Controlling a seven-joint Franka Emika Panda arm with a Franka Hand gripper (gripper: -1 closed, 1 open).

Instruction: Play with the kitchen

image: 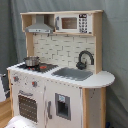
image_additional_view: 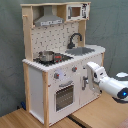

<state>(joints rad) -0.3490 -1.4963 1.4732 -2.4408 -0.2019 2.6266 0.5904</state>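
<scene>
Kitchen (image: 60,75) fills the first exterior view: white panels, pale wood sides, brick-pattern backsplash, grey curtain behind. Metal pot (image: 31,61) sits on the red-ringed hob, curved black tap (image: 85,58) over the grey sink (image: 74,73), microwave (image: 72,23) up top beside the grey hood (image: 39,26). Second exterior view now: kitchen (image_additional_view: 55,65) stands on a wooden floor (image_additional_view: 95,112), and the white arm (image_additional_view: 111,84) reaches in from the second exterior view's right. Claw (image_additional_view: 85,81) sits at the cupboard door; it's wide open. No readable writing.
</scene>
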